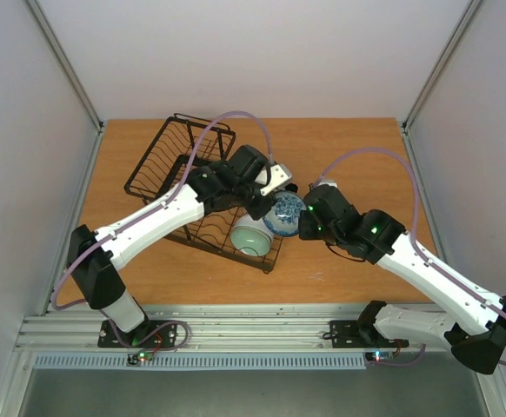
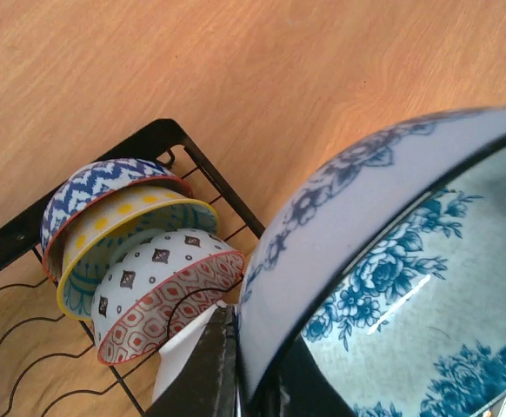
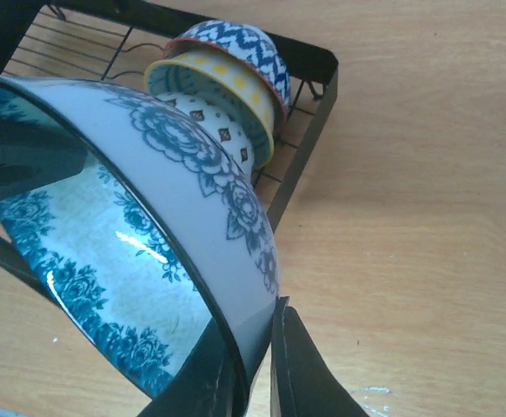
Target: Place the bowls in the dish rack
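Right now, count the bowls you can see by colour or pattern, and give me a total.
blue floral bowl: 1
blue zigzag bowl: 1
yellow dotted bowl: 1
red-and-white patterned bowl: 1
white bowl with pale green inside: 1
Total: 5 bowls

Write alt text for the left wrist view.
A blue floral bowl fills the right side, its rim pinched in the left gripper at the bottom edge. Behind it, three patterned bowls stand on edge, nested, in a corner of the black dish rack on a wooden table.

One dish rack; one floral bowl; three nested bowls; one white bowl with a pale green inside, as far as the views show.
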Robot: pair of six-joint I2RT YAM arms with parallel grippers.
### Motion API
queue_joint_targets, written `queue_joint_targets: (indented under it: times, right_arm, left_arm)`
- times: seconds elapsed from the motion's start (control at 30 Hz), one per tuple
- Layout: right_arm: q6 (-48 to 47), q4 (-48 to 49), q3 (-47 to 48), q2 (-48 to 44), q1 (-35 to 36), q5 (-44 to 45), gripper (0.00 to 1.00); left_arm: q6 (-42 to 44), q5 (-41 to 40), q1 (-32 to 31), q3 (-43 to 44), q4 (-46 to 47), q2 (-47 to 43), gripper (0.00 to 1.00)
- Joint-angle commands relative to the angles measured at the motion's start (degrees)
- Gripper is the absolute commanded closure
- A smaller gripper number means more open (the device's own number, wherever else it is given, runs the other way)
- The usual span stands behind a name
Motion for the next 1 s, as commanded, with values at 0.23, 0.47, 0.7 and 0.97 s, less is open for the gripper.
queue_joint_targets:
  times: [0.23, 0.47, 0.7, 0.97]
  right_arm:
    - [-4.54, 8.07, -1.57, -8.1, -0.53, -0.76, 0.51]
    - [-4.41, 11.55, -5.5, -15.77, -0.53, -2.65, 0.26]
    - [-1.92, 16.51, -9.43, -17.72, -0.53, -16.12, 0.23]
    - [-1.93, 20.52, -11.61, -17.14, -0.58, -21.0, 0.19]
  left_arm:
    - [8.49, 8.56, -0.76, -3.63, -0.47, -3.51, 0.99]
    - [5.28, 26.03, 7.45, -5.75, 2.19, -5.94, 0.99]
    - [2.94, 33.79, 10.69, -6.87, 4.14, -6.42, 0.99]
    - [2.98, 36.2, 10.88, -6.48, 3.56, -5.86, 0.99]
